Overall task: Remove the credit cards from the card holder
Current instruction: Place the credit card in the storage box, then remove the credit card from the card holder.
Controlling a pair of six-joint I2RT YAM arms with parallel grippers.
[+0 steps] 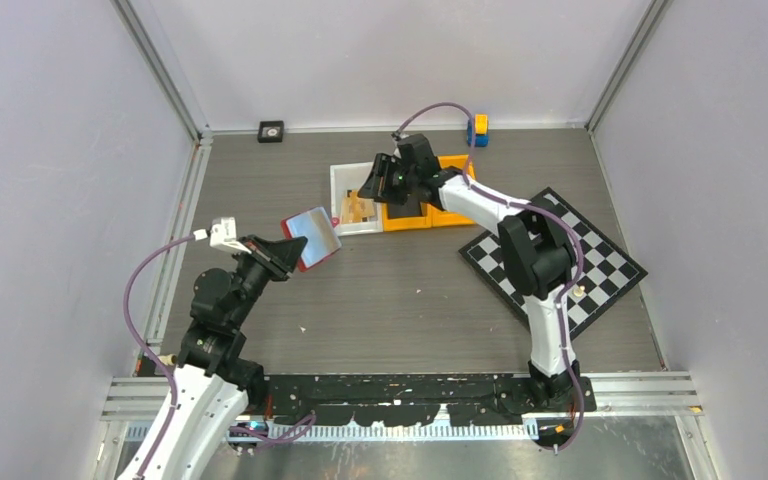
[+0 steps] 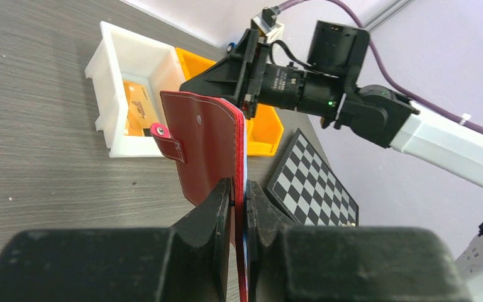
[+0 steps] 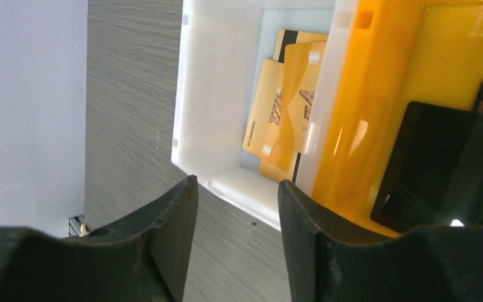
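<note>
Overhead: left fingers (image 1: pixel 284 250) are clamped on one edge of the card holder (image 1: pixel 312 238), which is held up off the desk (image 1: pixel 410 300), left of centre. Its pale bluish inner face is turned up to the camera, and its long axis slants from the fingers toward the far right. One card holder. Three bins sit side by side at the far middle: the white bin (image 1: pixel 335 195) has credit cards (image 1: pixel 357 208) in it, count unclear from here, and two orange bins sit to its right. Right fingers (image 1: pixel 368 189) hang above the bins. One chequered board (image 1: pixel 600 265) lies at right, partly under the right arm.

Left wrist: both fingers pinch the card holder's near edge. It stands on edge, red outer face to the left, with the snap tab (image 2: pixel 166 139) sticking out left. Its long axis runs away from the fingers toward the bins. One tan card shows in the white bin. The orange bins' contents are hidden.

Right wrist: fingers stand apart with nothing between them, over the white bin's near wall. At least four credit cards lie in the white bin, overlapped, long axes roughly along the bin. The orange bin beside it holds two dark flat pieces (image 3: pixel 434 163), one cut off by the frame edge.
</note>
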